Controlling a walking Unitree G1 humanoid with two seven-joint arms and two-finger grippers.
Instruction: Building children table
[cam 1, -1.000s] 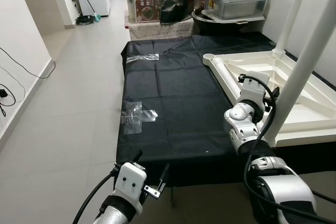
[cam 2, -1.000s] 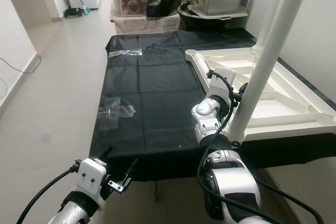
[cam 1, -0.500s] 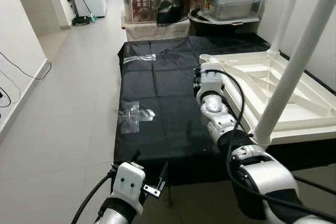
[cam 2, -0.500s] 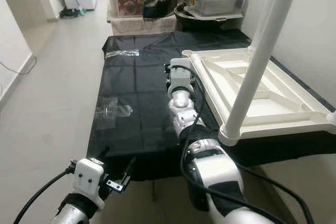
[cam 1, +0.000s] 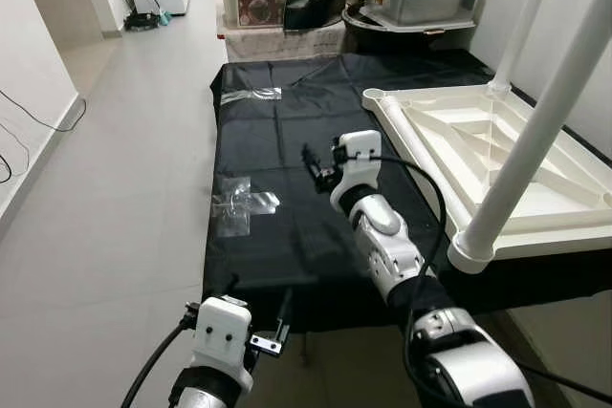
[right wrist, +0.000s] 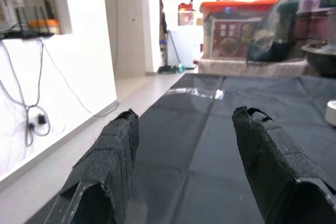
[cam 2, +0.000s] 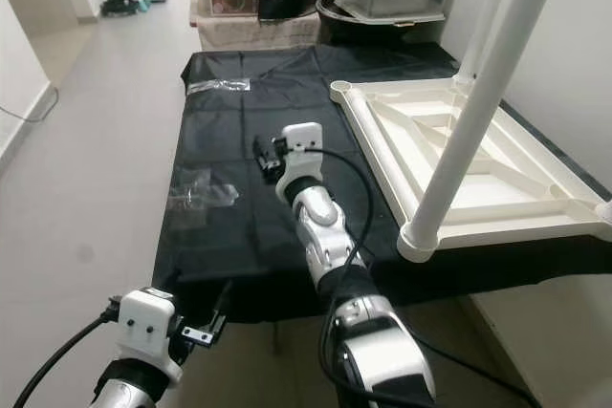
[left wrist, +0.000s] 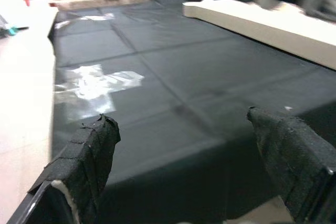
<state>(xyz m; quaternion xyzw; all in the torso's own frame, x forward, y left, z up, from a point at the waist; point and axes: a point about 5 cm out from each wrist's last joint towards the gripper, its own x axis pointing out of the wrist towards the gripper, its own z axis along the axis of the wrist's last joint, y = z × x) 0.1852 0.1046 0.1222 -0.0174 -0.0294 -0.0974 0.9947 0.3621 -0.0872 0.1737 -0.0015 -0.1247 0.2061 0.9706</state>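
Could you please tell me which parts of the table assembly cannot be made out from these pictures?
- Upside-down tabletop: its right side is cut off by the edge of the left eye view.
- Near table leg: its upper end runs out of the right eye view.
- Clear tape strips on the black sheet: no contents to identify.
- Left wrist view: the tabletop's far end is blurred.
- Right gripper holds nothing.

My right claw (cam 1: pixel 311 161) hangs open above the black sheet (cam 1: pixel 287 150), which lies bare around it. The clear tape (cam 1: pixel 236 207) lies near, and the white table top (cam 1: pixel 497 155) with its upright legs (cam 1: pixel 531 140) blocks the right side.
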